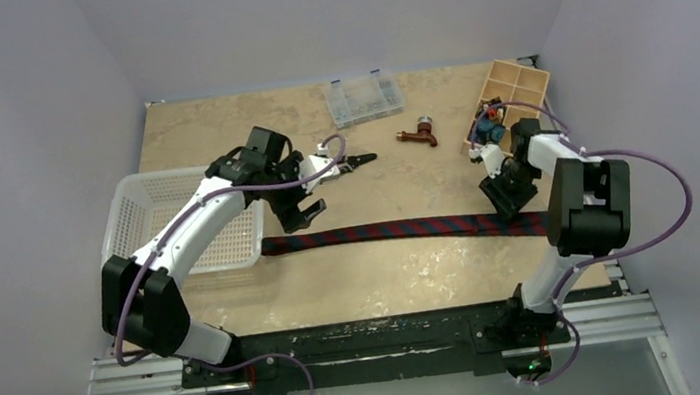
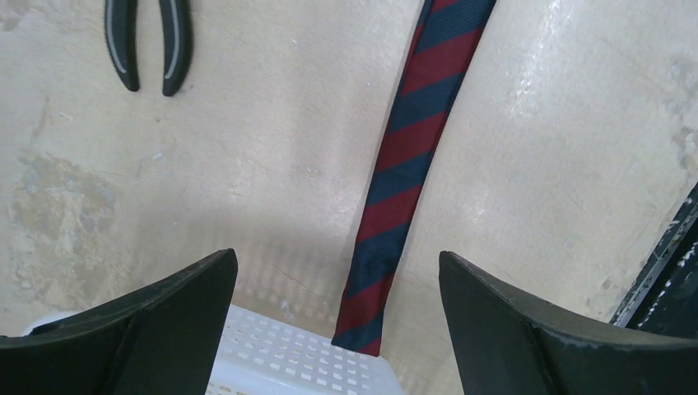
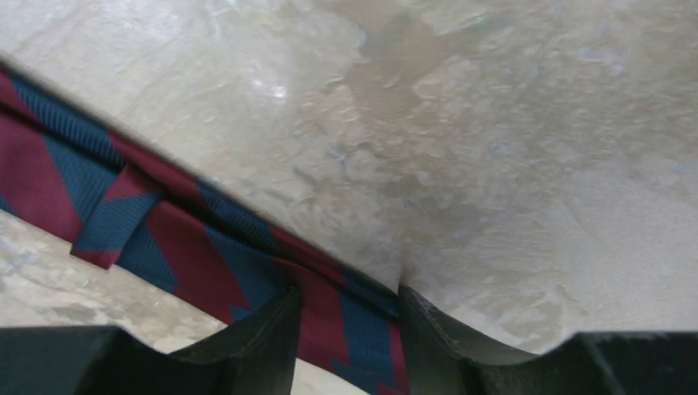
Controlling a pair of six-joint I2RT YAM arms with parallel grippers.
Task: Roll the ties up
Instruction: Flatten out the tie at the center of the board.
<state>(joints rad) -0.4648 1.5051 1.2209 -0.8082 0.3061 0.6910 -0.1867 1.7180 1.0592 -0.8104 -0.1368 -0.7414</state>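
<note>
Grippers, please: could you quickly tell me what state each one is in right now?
Left gripper: open, holding nothing, above the narrow end of the tie.
Right gripper: jaws astride the tie; whether they grip it cannot be told.

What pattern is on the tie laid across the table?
The tie has diagonal dark red and navy stripes, clearest in the left wrist view.

There are 1 tie [image 1: 400, 230], 1 basket [image 1: 130, 199], 1 pliers [image 1: 359, 160], 1 clear box [image 1: 364, 98].
</note>
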